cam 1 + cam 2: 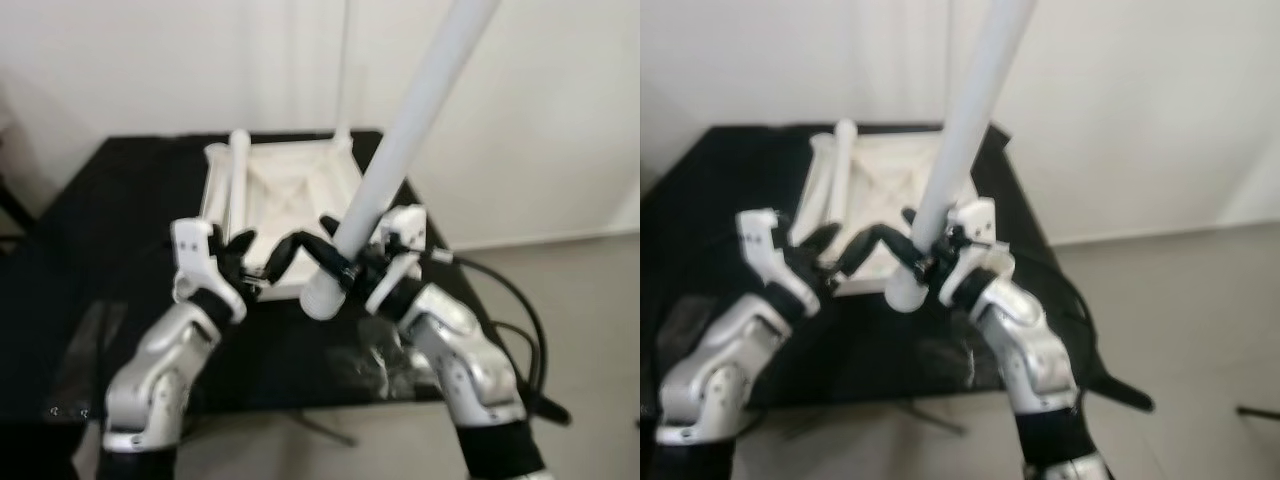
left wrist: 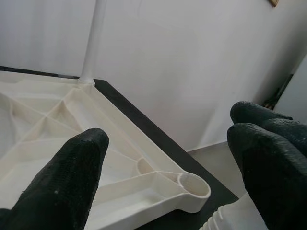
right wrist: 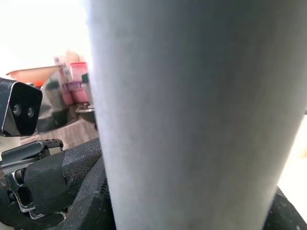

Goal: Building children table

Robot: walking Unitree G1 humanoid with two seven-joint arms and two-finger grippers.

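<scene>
A white children's tabletop lies upside down on a black table, its ribbed underside up. One white leg stands in its far right corner and two more legs lie along its left side. My right gripper is shut on a long white table leg, tilted up to the right, its threaded lower end hanging just off the near right corner socket. My left gripper is open beside that corner, fingers spread over the tabletop's edge.
The black table's front edge runs just under my arms. Grey floor lies to the right, with black cables trailing from my right arm. A white wall stands close behind the table.
</scene>
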